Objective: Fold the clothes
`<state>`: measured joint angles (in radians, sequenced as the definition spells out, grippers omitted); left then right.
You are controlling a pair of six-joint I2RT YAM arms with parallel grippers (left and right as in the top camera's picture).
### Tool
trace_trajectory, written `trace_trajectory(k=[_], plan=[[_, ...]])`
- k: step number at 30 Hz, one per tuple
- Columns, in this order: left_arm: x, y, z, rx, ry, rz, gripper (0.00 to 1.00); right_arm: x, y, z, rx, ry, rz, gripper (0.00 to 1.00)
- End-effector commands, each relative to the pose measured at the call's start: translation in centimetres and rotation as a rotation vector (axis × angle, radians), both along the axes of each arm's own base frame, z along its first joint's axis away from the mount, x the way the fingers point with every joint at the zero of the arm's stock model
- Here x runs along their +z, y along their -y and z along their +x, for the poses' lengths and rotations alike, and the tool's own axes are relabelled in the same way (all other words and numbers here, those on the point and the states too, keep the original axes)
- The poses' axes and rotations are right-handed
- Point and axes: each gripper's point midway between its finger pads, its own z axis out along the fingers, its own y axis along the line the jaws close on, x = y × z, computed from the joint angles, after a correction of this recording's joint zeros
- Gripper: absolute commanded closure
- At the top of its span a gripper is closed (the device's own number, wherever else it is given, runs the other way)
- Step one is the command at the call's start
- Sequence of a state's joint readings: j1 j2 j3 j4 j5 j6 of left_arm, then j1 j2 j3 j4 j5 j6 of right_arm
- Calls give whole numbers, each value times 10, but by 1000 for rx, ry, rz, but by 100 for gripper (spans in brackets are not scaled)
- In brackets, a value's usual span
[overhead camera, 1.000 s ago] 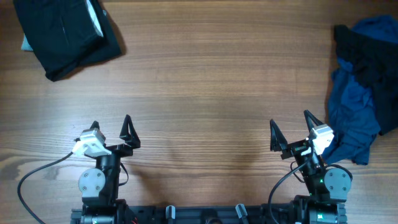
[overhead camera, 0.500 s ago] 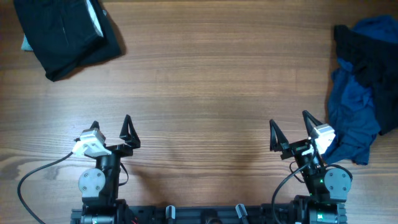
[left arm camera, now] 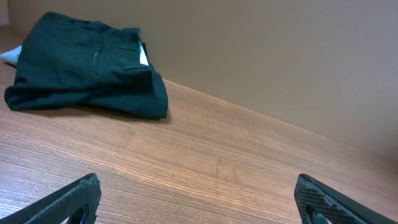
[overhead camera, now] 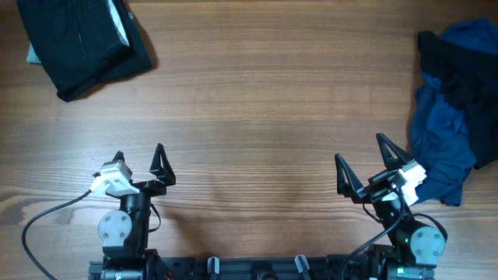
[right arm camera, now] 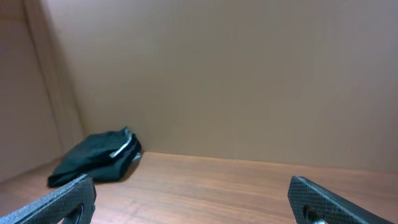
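**Grippers wide open and empty; clothes lie apart at the table's far side**

Left gripper (overhead camera: 138,152): jaws spread to full width, nothing between them. It sits low at the near edge of the table (overhead camera: 257,101), left of centre, with its fingers pointing toward the far side. Its wrist view shows bare wood between the fingertips.

Right gripper (overhead camera: 358,148): jaws likewise fully spread, holding nothing. It sits at the near edge, right of centre, turned slightly to the left. Its wrist view looks across the table toward a plain wall.

Clothes, item one: a black folded garment (overhead camera: 82,43) in the far left corner, well apart from both grippers. A white patch shows at its upper right edge. No logo or lettering can be made out.

Clothes, item two: a loose pile (overhead camera: 451,109) of blue and black fabric, unfolded, along the right edge. Its lower end lies near the right gripper; whether they touch cannot be told.
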<state>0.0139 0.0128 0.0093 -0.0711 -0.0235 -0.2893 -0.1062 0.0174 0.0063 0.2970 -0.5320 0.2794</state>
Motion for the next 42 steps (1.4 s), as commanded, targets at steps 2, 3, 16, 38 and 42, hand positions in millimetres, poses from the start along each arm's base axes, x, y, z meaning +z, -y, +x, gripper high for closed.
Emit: trace_trajectory(k=[2,3,16,38,42], plan=[[-1,4,0,-19,1,20,0,30,-17,-19,115,97,6,0],[-1,4,0,-19,1,20,0,38,-17,-22,113,121,-1,0],[-1,4,0,-19,1,20,0,78,33,59,-193,-141,-62,0],[-1,4,0,-19,1,20,0,54,160,217,-429,-864,-139,0],[-1,4,0,-19,1,20,0,45,211,219,-713,-888,-128,0]])
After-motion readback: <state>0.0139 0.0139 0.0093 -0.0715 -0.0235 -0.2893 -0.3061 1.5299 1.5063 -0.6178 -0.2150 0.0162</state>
